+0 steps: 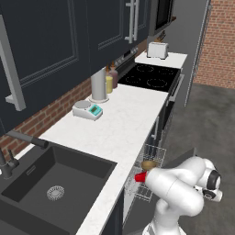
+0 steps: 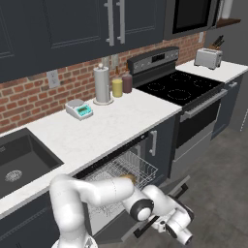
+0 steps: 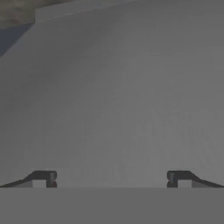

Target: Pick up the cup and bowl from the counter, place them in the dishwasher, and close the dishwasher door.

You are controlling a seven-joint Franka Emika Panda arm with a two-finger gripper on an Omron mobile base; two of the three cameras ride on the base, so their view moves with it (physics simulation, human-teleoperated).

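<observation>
Gripper spread before dishwasher door

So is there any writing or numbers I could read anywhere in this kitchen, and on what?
None can be read.
kitchen scale: teal display, nothing legible on it.
stove control panel: faint pale marks, too blurred to read.
toaster and yellow bottle: no label visible.

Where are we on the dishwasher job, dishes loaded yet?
Loaded, it looks like: the cup and bowl sit in the dishwasher's rack, and the counter holds neither. In hand: the open, empty gripper faces a flat grey panel, likely the dishwasher door. Left: shutting that door, which hangs open.
</observation>
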